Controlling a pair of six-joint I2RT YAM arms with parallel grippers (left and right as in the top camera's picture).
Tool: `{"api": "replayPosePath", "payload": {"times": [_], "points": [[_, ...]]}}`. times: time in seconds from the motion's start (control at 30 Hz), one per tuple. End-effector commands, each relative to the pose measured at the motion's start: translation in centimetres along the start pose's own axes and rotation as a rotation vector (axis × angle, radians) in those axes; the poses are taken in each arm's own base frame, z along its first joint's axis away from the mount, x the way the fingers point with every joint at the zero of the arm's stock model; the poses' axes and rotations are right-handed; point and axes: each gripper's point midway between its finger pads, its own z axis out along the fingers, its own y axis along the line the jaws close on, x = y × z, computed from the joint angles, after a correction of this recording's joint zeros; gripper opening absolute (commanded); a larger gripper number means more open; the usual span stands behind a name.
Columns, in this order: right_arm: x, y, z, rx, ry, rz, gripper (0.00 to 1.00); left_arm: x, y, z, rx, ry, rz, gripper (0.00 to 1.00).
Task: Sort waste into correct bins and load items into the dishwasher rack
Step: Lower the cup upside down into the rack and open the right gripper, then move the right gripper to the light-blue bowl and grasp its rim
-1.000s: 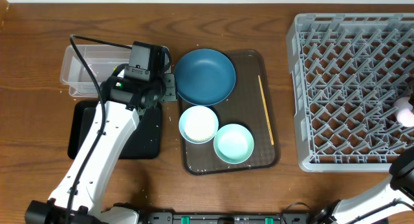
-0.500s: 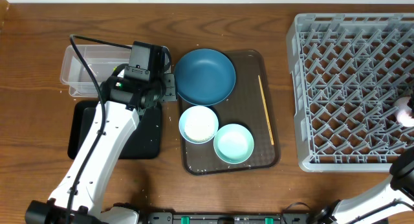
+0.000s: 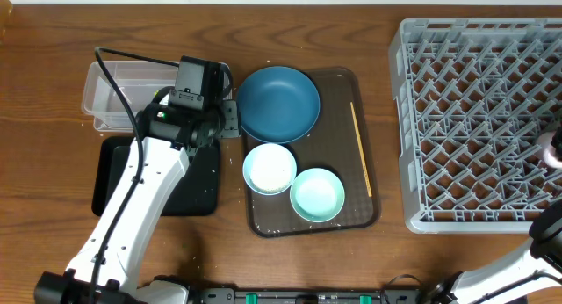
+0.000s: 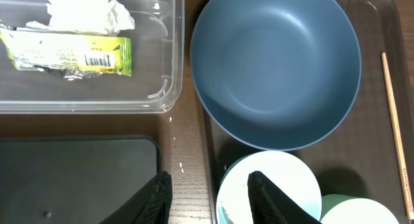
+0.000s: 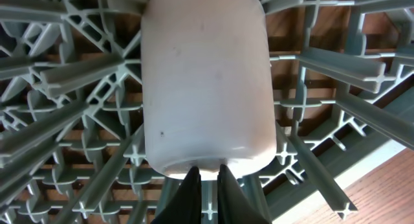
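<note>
From above, the wooden table [image 3: 53, 67] carries a clear tub [image 3: 110, 89] and a black tray [image 3: 114, 177] on the left. In the middle a brown tray [image 3: 364, 212] holds the plate [image 3: 278, 104], white bowl [image 3: 270, 168], green bowl [image 3: 317, 195] and chopstick [image 3: 361, 150], and the grey rack [image 3: 474, 119] on the right has the pink cup [image 3: 551, 151] at its right edge. The left wrist camera shows the left claw [image 4: 210, 195] partway spread and empty beside the white bowl, with the wrapper [image 4: 71, 54] and tissue [image 4: 87, 10] lying in the tub. The right wrist camera shows the right claw [image 5: 207, 179] nearly shut and empty against the end of the cup among the rack's pegs.

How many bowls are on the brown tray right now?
2. The white bowl lies next to the dark blue plate, on the robot's side; the mint-green bowl beside it, rightward. None seems hidden.
</note>
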Motion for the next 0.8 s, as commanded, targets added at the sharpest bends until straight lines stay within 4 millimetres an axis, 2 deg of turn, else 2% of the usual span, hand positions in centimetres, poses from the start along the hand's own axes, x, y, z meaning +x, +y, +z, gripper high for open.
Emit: {"api": "replayPosePath", "payload": {"times": [0.0,0.1,0.17,0.3,0.43,0.47,0.53,0.67,0.77], "points": [[-1.0,-1.3,0.4,0.013,-0.033,0.044,0.10,-0.3,0.2,-0.2,-0.012,-0.008,0.007,0.41],[-2.3,-1.9,0.2,0.017,-0.084,0.058,0.17,-0.2,0.2,-0.2,-0.012,-0.007,0.007,0.41],[-3.2,-2.6,0.1,0.039,-0.121,0.069,0.17,-0.2,0.2,-0.2,-0.012,-0.007,0.007,0.41],[-3.6,-2.5,0.0,0.011,-0.134,0.074,0.22,-0.2,0.2,-0.2,-0.012,-0.007,0.007,0.41],[-3.7,0.0,-0.9,-0.124,-0.145,0.050,0.28,-0.2,0.3,-0.2,-0.012,-0.006,0.008,0.42],[-3.8,1.0,-1.5,-0.176,-0.159,0.025,0.29,-0.1,0.3,-0.1,-0.012,-0.004,0.008,0.49],[-4.0,2.2,-2.7,-0.235,-0.183,-0.008,0.33,0.0,0.3,-0.1,-0.014,0.000,0.008,0.50],[-3.9,5.7,-6.6,-0.355,-0.259,-0.117,0.37,0.5,0.5,0.0,-0.020,0.020,0.007,0.51],[-2.7,9.2,-10.0,-0.438,-0.316,-0.236,0.41,1.0,0.6,0.0,-0.025,0.039,0.007,0.51]]}}
